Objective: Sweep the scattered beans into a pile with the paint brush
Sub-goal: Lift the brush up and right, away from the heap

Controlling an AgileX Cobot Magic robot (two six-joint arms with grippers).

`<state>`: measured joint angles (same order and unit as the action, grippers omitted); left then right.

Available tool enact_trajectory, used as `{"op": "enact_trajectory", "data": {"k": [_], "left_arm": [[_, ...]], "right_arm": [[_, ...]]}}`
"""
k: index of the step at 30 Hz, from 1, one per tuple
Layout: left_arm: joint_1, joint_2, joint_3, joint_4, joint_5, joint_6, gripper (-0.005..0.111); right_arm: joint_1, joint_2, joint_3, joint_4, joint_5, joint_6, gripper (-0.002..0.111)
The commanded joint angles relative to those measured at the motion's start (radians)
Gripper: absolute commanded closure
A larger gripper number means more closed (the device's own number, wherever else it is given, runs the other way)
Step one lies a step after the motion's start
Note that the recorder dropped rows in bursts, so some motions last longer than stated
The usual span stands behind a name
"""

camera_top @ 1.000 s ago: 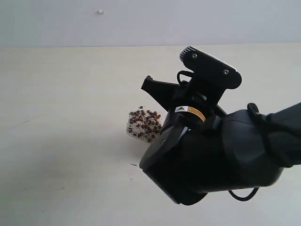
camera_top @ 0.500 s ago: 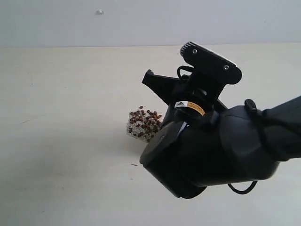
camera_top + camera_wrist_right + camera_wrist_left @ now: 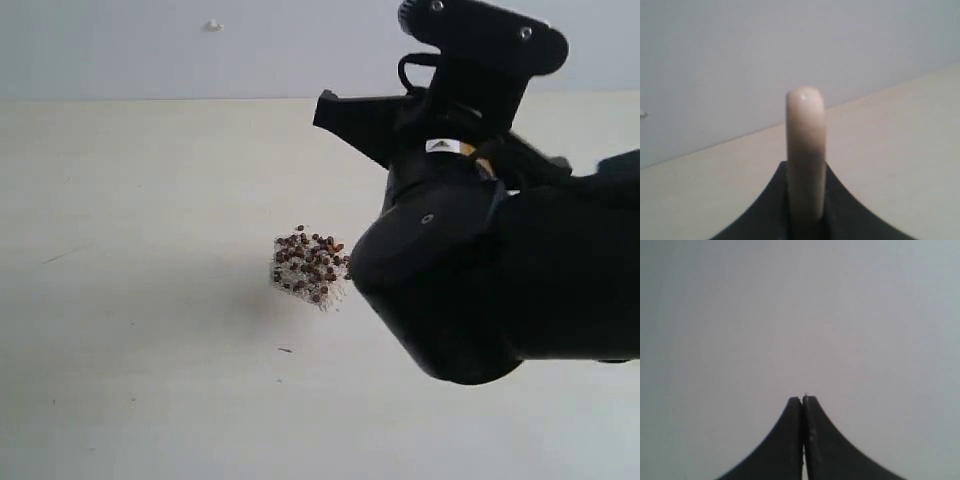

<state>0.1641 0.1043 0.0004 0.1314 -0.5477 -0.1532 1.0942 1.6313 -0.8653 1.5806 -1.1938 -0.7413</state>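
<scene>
Right tool (image 3: 806,166): closed narrowly on the paint brush's handle, one black finger on each side of it.
Left tool (image 3: 803,400): black jaws pressed together with nothing between them, facing a plain grey surface. Where it stands relative to the bean pile cannot be told.
Flat paint brush with a light wooden handle (image 3: 805,125): only the rounded handle end shows, seen edge-on, standing out past the gripping fingertips. The bristles and ferrule are hidden.
Tiny round dark reddish-brown beans (image 3: 310,268): gathered in one compact pile, mingled with fine whitish crumbs (image 3: 333,297).
Cream table (image 3: 130,200): carries the bean pile. A small dark speck (image 3: 285,350) lies near the pile on the camera's side, apart from it.
Bulky black right arm (image 3: 480,290): just beside the bean pile on its right in the exterior view, its rounded body bordering the pile's edge.
</scene>
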Motion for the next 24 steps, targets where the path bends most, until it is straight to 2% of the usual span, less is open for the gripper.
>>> {"op": "enact_trajectory", "data": {"k": [1, 4, 7, 10, 11, 12, 16, 21, 24], "left_arm": [[-0.006, -0.003, 0.000, -0.003, 0.002, -0.003, 0.107], [-0.006, -0.003, 0.000, -0.003, 0.002, -0.003, 0.107], [-0.006, -0.003, 0.000, -0.003, 0.002, -0.003, 0.107], [-0.006, -0.003, 0.000, -0.003, 0.002, -0.003, 0.107], [-0.006, -0.003, 0.000, -0.003, 0.002, -0.003, 0.107], [-0.006, -0.003, 0.000, -0.003, 0.002, -0.003, 0.107], [-0.006, -0.003, 0.000, -0.003, 0.002, -0.003, 0.107], [-0.006, -0.003, 0.000, -0.003, 0.002, -0.003, 0.107], [-0.006, -0.003, 0.000, -0.003, 0.002, -0.003, 0.107]], "right_arm": [[-0.049, -0.092, 0.013, -0.085, 0.074, -0.201, 0.108], [-0.134, -0.166, 0.013, -0.120, 0.268, -0.351, 0.108], [-0.243, -0.225, 0.013, -0.172, 0.468, -0.405, 0.108], [-0.445, -0.290, 0.010, -0.302, 0.827, -0.416, 0.108], [-0.489, -0.294, 0.010, -0.316, 0.882, -0.416, 0.108], [-0.577, -0.296, 0.010, -0.351, 0.986, -0.416, 0.108], [-0.728, -0.279, -0.012, -0.386, 1.170, -0.418, 0.108], [-0.942, -0.180, -0.178, -0.415, 1.640, -0.440, 0.108], [-1.026, -0.077, -0.280, -0.422, 1.856, -0.394, 0.108]]}}
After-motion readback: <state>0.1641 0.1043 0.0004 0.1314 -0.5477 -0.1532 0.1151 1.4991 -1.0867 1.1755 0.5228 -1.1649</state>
